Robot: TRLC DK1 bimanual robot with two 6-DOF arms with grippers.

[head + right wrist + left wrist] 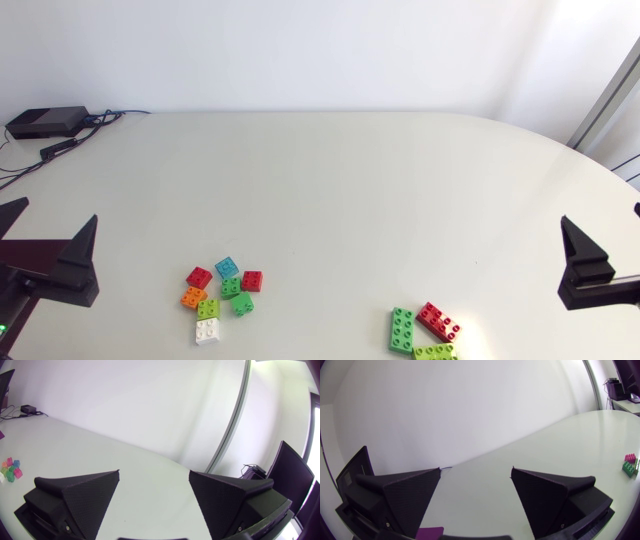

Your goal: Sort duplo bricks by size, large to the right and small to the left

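Eight small bricks (231,288) are seen gathered in a loose cluster near the front edge of the table (320,170), on its left half, while three long bricks (402,322) are grouped on the right half, well apart from them. The left gripper (60,212) is held at the left side with its fingers spread wide and nothing between them. The right gripper (600,214) is held at the right side, likewise released and empty. The small cluster lies inward from the left gripper, which is clearly the nearer arm to it. The long bricks lie inward from the right gripper and closer to the front edge. Of these, the green brick (401,336) is laid with its long axis running front to back, the red brick (438,321) aslant beside it, and a lime brick (435,352) at the very front, partly cut off. No brick is seen on the wrong side, so the sort is judged as good as finished
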